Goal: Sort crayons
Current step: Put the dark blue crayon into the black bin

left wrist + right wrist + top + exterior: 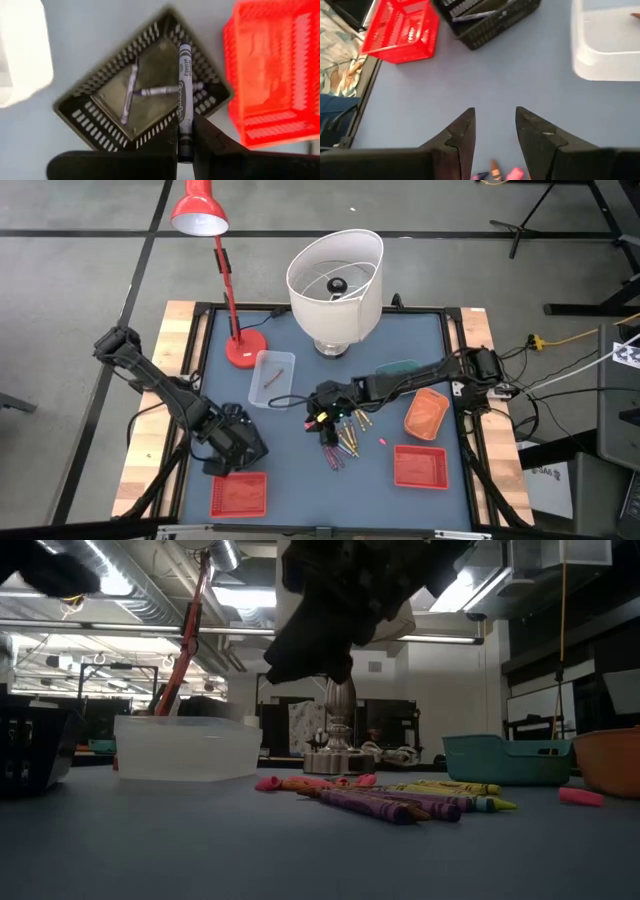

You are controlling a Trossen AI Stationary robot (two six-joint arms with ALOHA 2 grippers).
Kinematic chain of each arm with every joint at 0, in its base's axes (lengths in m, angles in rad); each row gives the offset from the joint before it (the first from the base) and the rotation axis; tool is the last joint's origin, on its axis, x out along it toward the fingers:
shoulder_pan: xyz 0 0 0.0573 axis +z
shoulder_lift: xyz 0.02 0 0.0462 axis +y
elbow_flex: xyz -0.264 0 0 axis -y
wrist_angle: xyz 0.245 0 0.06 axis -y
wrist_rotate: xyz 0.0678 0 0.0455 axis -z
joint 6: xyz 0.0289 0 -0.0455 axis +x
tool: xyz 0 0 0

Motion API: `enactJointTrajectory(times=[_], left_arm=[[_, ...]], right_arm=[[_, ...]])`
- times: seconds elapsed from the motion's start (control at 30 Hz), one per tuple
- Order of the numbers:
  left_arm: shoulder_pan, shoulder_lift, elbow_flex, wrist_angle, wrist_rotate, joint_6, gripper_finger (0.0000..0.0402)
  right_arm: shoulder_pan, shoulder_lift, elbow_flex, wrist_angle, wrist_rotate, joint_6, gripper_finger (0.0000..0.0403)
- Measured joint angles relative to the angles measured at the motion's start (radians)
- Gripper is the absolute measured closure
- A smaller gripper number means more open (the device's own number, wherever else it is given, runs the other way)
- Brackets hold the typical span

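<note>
While clamping a crayon (184,100), left gripper (185,135) over black basket (95,107).

Blue-grey table (300,470) with trays (421,466), crayons (345,442), lamps (335,280).

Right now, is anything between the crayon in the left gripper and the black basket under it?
Nothing visible. The left gripper is shut on a dark crayon, held directly above the open black basket, which holds two purple crayons. The red basket sits beside it, not across the drop.
</note>
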Motion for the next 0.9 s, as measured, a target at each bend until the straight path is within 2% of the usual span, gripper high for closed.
enactJointTrajectory(times=[0.27,0.6,0.8,0.9], left_arm=[[-0.013,0.000,-0.151,0.069,-0.019,-0.007,0.0392],[-0.013,0.000,-0.205,0.079,-0.049,-0.010,0.0391],[-0.013,0.000,-0.210,0.083,-0.082,-0.084,0.0358],[-0.013,0.000,-0.210,0.085,-0.089,-0.087,0.0336]], right_arm=[[0.048,0.000,0.000,0.000,0.075,0.000,0.0265],[0.125,0.000,0.000,0.000,0.107,0.000,0.0265],[0.168,0.000,0.000,-0.011,0.113,0.001,0.0265],[0.189,0.000,0.000,-0.043,0.161,0.010,0.0265]])
